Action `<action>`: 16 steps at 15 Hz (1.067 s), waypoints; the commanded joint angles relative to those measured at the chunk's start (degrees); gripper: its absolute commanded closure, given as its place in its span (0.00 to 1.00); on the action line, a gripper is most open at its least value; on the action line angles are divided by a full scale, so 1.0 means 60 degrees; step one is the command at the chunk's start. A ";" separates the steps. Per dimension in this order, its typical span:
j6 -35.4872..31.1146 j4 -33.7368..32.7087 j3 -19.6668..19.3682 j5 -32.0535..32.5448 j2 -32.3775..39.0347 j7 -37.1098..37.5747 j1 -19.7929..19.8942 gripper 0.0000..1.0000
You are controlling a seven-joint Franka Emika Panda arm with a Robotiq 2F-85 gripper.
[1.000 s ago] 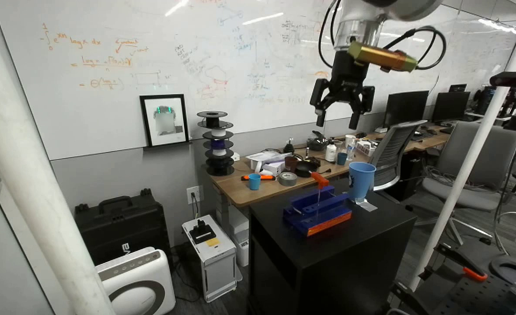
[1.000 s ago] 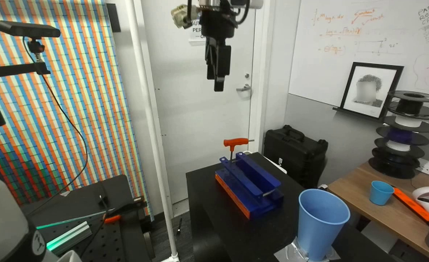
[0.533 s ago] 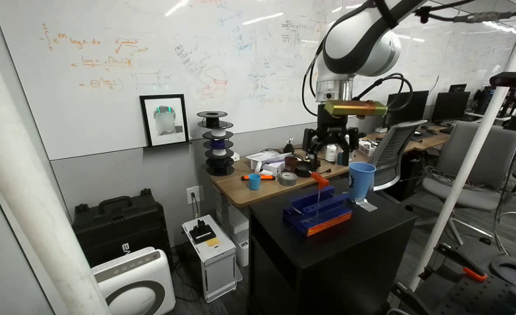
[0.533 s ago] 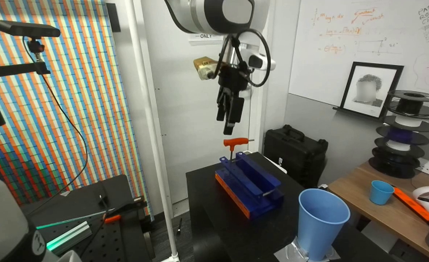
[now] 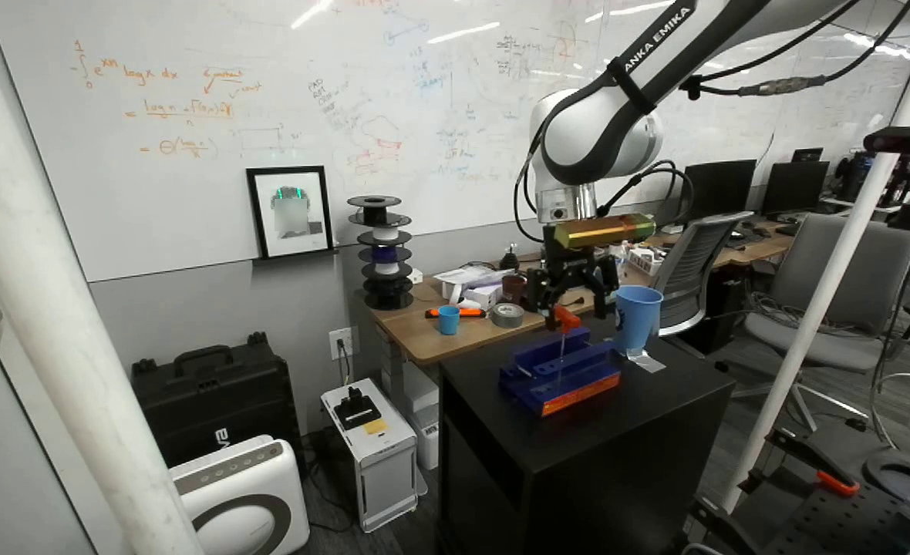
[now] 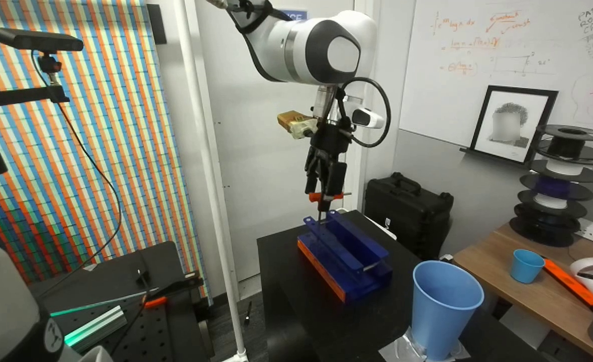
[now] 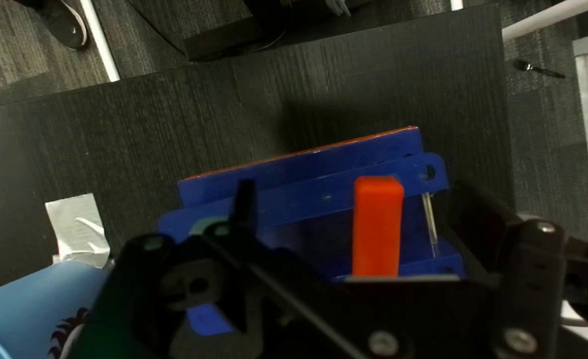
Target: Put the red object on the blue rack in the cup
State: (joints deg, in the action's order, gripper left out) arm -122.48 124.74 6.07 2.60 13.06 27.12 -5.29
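Note:
The red object is a red-orange T-handle (image 5: 569, 321) on a thin metal shaft, standing upright in the blue rack (image 5: 590, 379). The handle also shows in an exterior view (image 6: 314, 197) and in the wrist view (image 7: 377, 224). The rack also shows in an exterior view (image 6: 326, 251) and the wrist view (image 7: 299, 167). My gripper (image 5: 576, 314) is open around the handle, with one finger on each side and gaps to both in the wrist view (image 7: 361, 209). The light-blue cup (image 5: 638, 320) stands upright beside the rack; it also shows in an exterior view (image 6: 445, 314) and the wrist view (image 7: 30, 294).
The rack and cup stand on a black cabinet (image 5: 493, 420). Silver tape (image 6: 402, 347) lies at the cup's base. A wooden desk (image 5: 416, 327) with a smaller blue cup (image 5: 448, 320) and clutter stands behind. A white pole (image 6: 206, 151) rises near the cabinet.
My gripper has come down from high above the rack to the level of the red handle. It has just begun to close. The handle, rack and cup have not moved.

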 commanded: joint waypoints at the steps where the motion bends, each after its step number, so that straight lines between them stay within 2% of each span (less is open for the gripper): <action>1: -0.0219 -0.0365 -0.0262 0.0449 0.0342 0.0151 -0.0379 0.35; 8: -0.0311 -0.0320 -0.0216 0.0144 0.0157 -0.0156 -0.0476 0.89; 10: -0.0285 -0.0143 -0.0182 0.0115 -0.0174 -0.0177 -0.0506 0.93; 11: -0.0242 -0.0063 -0.0163 0.0071 -0.0316 -0.0215 -0.0506 0.89; 16: -0.0241 0.0643 -0.0101 0.0199 -0.1589 -0.0001 -0.0591 0.88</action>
State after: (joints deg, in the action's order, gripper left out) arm -124.16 124.69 5.52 3.89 10.81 26.82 -7.98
